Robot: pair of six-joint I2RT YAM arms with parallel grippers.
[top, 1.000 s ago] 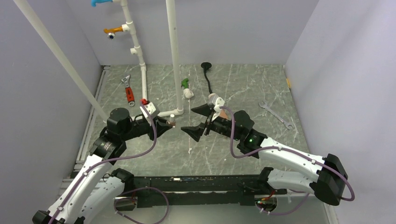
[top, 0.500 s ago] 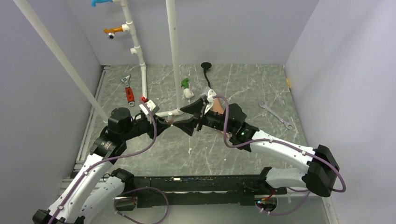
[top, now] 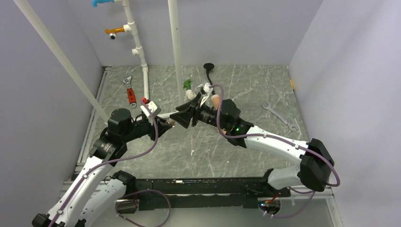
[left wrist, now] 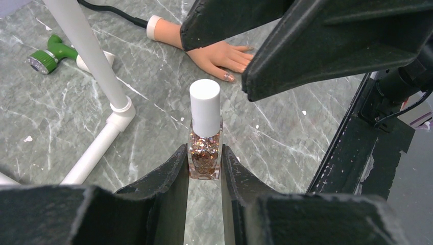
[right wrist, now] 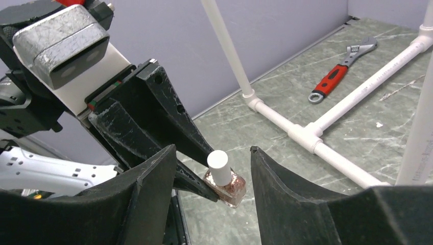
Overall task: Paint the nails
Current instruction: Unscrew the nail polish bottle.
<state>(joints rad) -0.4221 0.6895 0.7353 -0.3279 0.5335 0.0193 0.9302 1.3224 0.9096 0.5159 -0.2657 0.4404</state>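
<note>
My left gripper [left wrist: 204, 149] is shut on a small clear polish bottle [left wrist: 205, 155] of coppery glitter, held upright above the table with its white cap [left wrist: 205, 104] on. My right gripper [right wrist: 212, 149] faces it, open, its fingertips just short of the cap [right wrist: 219, 166]. In the top view the two grippers [top: 171, 124] [top: 182, 118] meet at mid-table. Beyond the bottle the peach mannequin hand [left wrist: 219, 53] lies flat on the table. Its nails [left wrist: 228, 77] show at the fingertips, and my right fingers partly cover it.
A white pipe frame [top: 175, 52] stands just behind the grippers, with a floor pipe [left wrist: 99, 148] beside the bottle. A red-handled wrench [top: 129, 92] lies back left, a green-and-white tool [top: 188, 88] behind centre, a silver wrench [top: 279, 115] at right. A black rail [top: 198, 187] borders the near edge.
My right arm has swung left to the left gripper and its jaws have narrowed near the bottle's cap. The left gripper has kept its hold and its place.
</note>
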